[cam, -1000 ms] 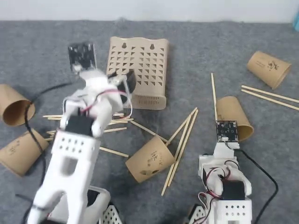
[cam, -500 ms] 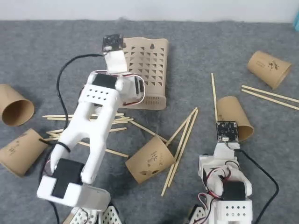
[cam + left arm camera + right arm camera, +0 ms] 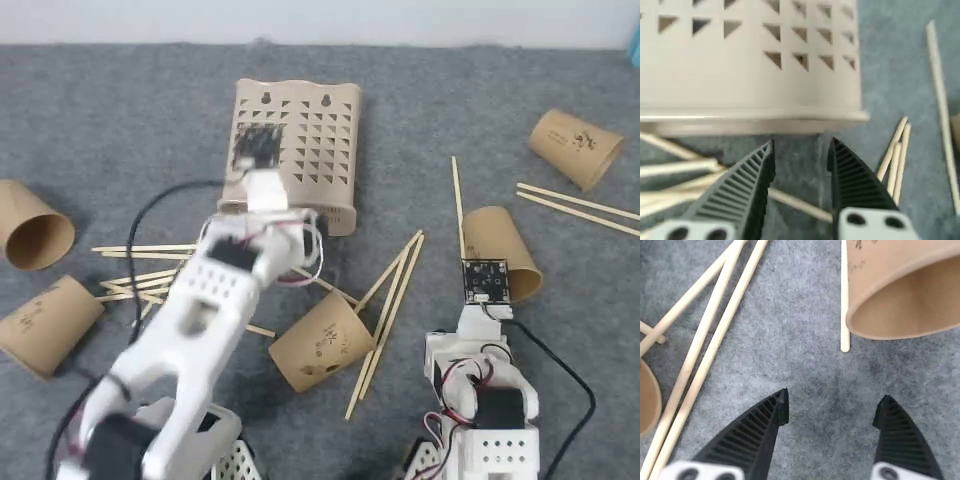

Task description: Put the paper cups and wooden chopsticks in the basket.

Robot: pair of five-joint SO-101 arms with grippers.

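Left claw [image 3: 801, 145] gapes empty just short of the basket [image 3: 300, 120] edge; nothing looks packed yet.
Right claw [image 3: 834, 397] is also open and empty near a paper cup [image 3: 900, 295]; five cups and the scattered wooden chopsticks [image 3: 390, 290] lie on the grey desk [image 3: 100, 110].

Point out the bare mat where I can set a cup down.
Bare mat lies between the basket and the far-right cup, and again between the basket and the left cup. Nearer the arms it is crowded: the chopstick pile, the middle cup and loose chopsticks leave little room.
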